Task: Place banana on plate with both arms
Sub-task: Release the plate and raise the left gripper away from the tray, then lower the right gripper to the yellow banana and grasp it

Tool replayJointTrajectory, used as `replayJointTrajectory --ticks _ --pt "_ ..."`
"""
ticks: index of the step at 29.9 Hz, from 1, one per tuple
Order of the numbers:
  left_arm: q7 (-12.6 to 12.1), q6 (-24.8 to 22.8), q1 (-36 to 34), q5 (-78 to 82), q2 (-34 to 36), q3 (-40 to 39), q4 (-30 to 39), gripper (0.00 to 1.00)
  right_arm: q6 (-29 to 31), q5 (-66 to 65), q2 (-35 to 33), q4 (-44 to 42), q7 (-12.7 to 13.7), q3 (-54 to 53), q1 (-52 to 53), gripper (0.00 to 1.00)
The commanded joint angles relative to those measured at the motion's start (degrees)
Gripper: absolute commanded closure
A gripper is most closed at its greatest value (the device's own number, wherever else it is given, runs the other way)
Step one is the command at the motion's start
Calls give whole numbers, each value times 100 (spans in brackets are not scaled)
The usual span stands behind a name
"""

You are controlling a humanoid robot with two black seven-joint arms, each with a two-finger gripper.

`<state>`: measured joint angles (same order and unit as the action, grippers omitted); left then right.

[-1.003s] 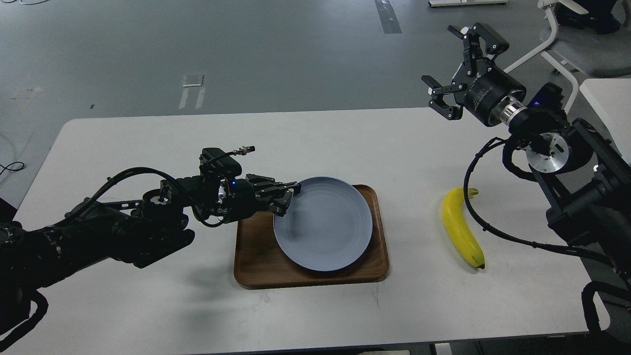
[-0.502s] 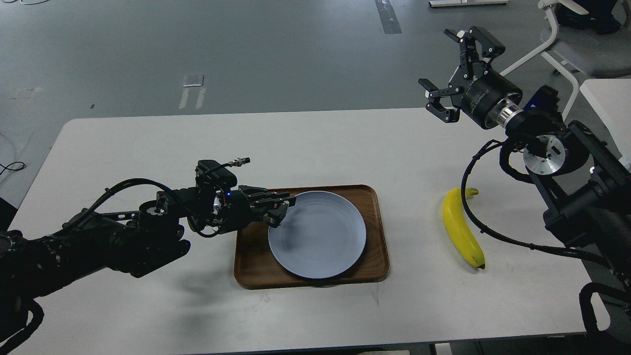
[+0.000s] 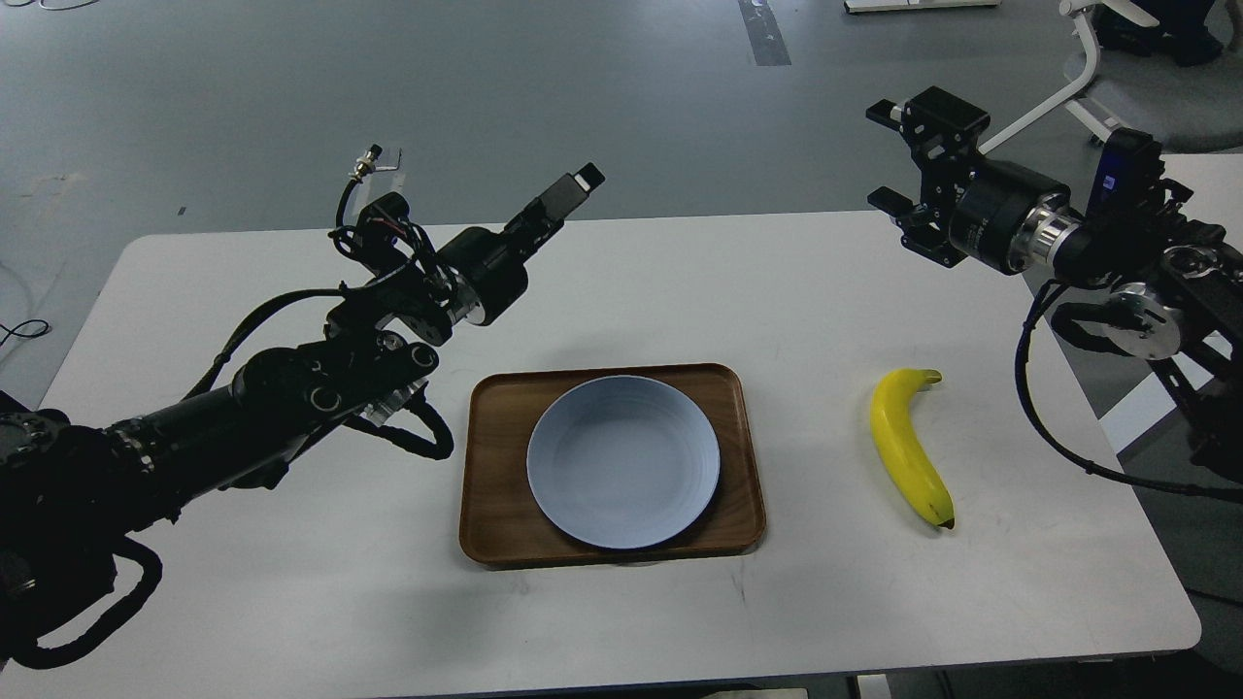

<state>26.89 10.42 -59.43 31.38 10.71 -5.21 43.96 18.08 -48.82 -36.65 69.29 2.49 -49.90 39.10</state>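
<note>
Banana is the target; notes run from largest item down.

Surface: white, rounded corners, carries everything.

Left arm: comes in low from the left, gripper raised above the far half of the surface, up and left of the tray. Seen nearly edge-on, so I cannot tell how far the fingers stand apart. Holding nothing.

Right arm: comes in from the right, gripper raised over the far right part of the surface. Fingers spread wide, empty.

Wooden tray: centre of surface, rectangular, brown.

Plate: pale blue-grey, lying flat inside the tray, bare.

Banana: lying flat on the surface, right of the tray and well apart from it, not yet on the plate. Long axis runs roughly near-to-far, stem at the far end, dark tip toward the near edge, bowed toward the tray.

Key relation: banana sits nearer to me than the right gripper and almost directly below it in the view. Right gripper is clearly the closer; left has tray and plate between it and the fruit. Judgement: right arm suits the pick, closing across the short width at mid-length.
</note>
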Motion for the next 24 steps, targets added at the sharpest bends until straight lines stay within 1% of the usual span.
replayJointTrajectory --ticks 1,2,3,4,5,6,9,12,16,21,24 --pt "-874 -468 -174 -1279 37 -812 -1 2 -15 -1047 -604 557 -275 532 -60 22" --pt "-1105 -609 -183 -1475 72 -989 -1 2 -15 -1208 -702 637 -275 568 -78 22" --pt "-1446 -959 -157 -1703 116 -1304 34 2 -7 -1444 -859 795 -267 656 -139 22" --pt "-1702 -1380 -113 -1827 212 -1542 51 2 28 -1699 -1096 927 -206 796 -244 22" --pt "-1774 -1584 -86 -1863 274 -1614 60 2 37 -1875 -1211 1006 -162 902 -271 21" --pt "-1879 -1934 -25 -1916 370 -1720 60 2 90 -2295 -1369 1146 4 1146 -298 21" --pt "-1942 -2306 124 -1934 467 -1782 87 2 160 -2938 -1520 1227 277 1560 -359 21" --pt "-1942 -2307 291 -1934 503 -1914 104 2 160 -3046 -1503 1157 366 1711 -543 22" --pt "-1881 -2298 441 -1925 564 -1932 104 2 160 -3046 -1354 1130 568 1711 -667 22" --pt "-1863 -2298 511 -1916 687 -1932 113 2 160 -3169 -1029 868 603 1764 -772 22" --pt "-1854 -2290 581 -1916 705 -1932 113 2 125 -3196 -791 674 603 1869 -772 25"
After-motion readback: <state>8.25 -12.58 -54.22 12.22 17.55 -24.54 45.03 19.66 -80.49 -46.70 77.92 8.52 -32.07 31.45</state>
